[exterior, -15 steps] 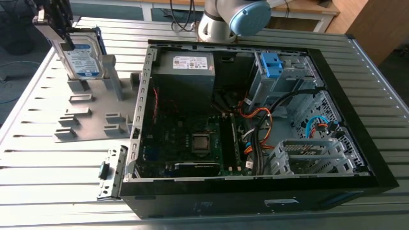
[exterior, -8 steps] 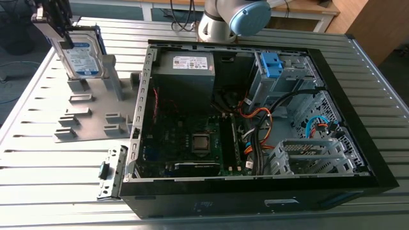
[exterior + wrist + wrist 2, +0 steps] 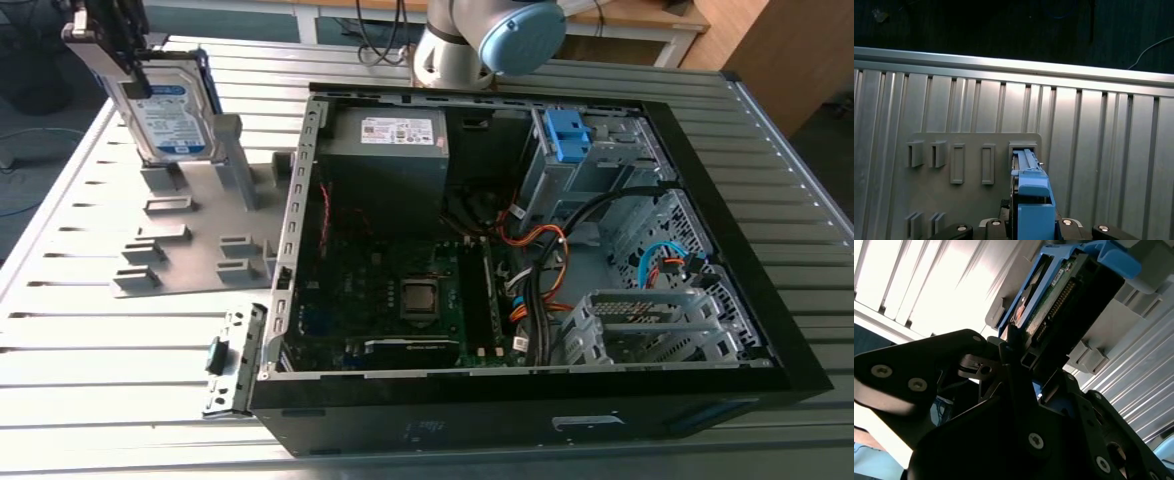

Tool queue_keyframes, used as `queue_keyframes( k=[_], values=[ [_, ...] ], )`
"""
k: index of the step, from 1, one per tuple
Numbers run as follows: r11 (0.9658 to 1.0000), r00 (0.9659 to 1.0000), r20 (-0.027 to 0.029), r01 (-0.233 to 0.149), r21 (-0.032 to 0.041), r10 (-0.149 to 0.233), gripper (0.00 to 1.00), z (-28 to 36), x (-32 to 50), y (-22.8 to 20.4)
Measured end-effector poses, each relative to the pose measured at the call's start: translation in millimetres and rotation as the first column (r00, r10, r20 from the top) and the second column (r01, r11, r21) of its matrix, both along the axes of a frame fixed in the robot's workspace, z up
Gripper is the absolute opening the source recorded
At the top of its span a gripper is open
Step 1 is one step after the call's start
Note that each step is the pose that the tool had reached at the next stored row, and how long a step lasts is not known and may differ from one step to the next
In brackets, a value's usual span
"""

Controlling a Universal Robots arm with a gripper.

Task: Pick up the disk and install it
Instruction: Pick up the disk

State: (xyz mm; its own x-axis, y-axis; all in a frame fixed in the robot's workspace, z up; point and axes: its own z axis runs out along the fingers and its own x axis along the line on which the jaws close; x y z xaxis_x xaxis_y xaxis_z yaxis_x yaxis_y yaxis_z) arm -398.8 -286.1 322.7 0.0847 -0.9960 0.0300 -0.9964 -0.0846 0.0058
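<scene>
The disk (image 3: 1032,200), blue-framed, shows edge-on over a grey slotted stand (image 3: 969,210); ribbed metal table (image 3: 1094,150) beneath.

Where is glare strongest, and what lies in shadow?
Exterior view: the table glares white at the exterior view's left; the computer case is dim inside. Second wrist view: the table is washed out white, and the gripper on the disk is a dark backlit shape. First wrist view: even light on the table, darkness beyond its edge.

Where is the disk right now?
The disk stands upright in the grey holder on the exterior view's left, outside the open computer case, with the claw at its top edge.
</scene>
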Motion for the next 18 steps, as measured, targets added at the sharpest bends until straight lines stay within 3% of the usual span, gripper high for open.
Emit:
queue_keyframes(
  k=[18],
  values=[
    [1.0, 1.0, 0.0, 0.0, 0.0, 0.0, 0.37, 13.8, 0.0, 0.0]
  ],
)
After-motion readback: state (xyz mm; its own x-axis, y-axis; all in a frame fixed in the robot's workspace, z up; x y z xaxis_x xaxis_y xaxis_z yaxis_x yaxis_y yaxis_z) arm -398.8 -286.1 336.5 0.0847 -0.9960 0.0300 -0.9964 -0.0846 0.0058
